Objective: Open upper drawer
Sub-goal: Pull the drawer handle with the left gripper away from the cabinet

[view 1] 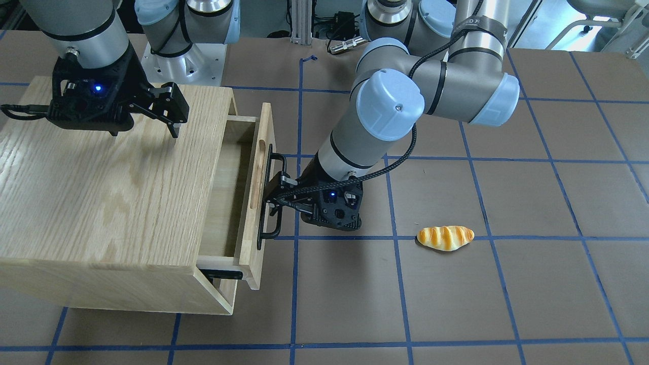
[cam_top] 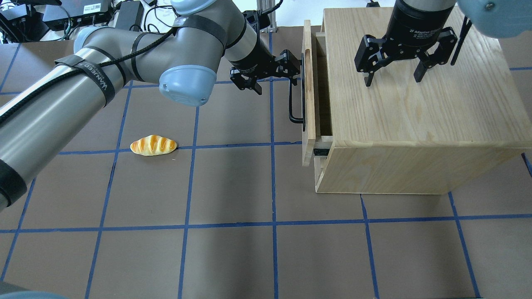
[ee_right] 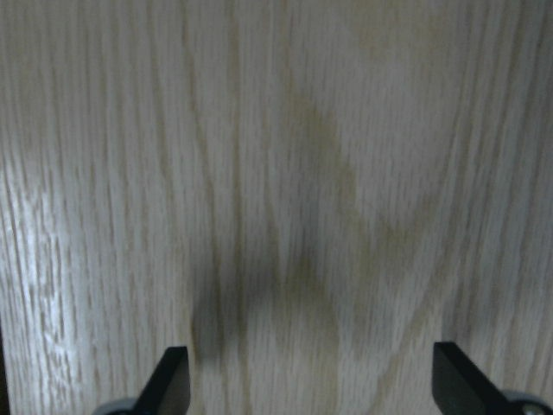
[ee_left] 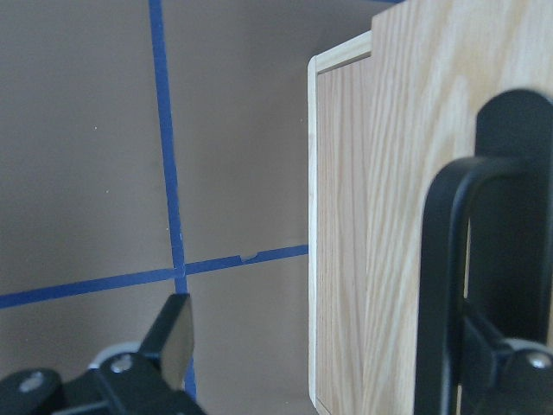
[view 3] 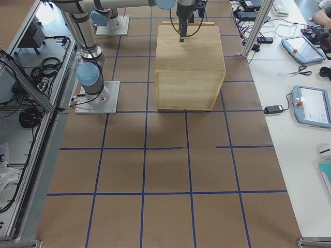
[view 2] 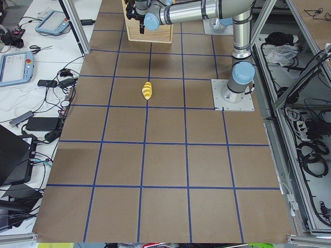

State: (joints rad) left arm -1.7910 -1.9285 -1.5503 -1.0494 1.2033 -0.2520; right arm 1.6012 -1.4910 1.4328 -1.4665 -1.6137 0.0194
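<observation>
Left end effector [view 1: 276, 195] is open around the handle [cam_top: 291, 101], so pull the upper drawer [cam_top: 309, 124] straight back toward its wrist.

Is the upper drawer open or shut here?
Partly open: the upper drawer sits pulled out from the cabinet, its pale bottom visible in the gap.

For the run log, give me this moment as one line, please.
upper drawer: partly open | left gripper: open, hooked behind handle | right gripper: open, over cabinet top
</observation>
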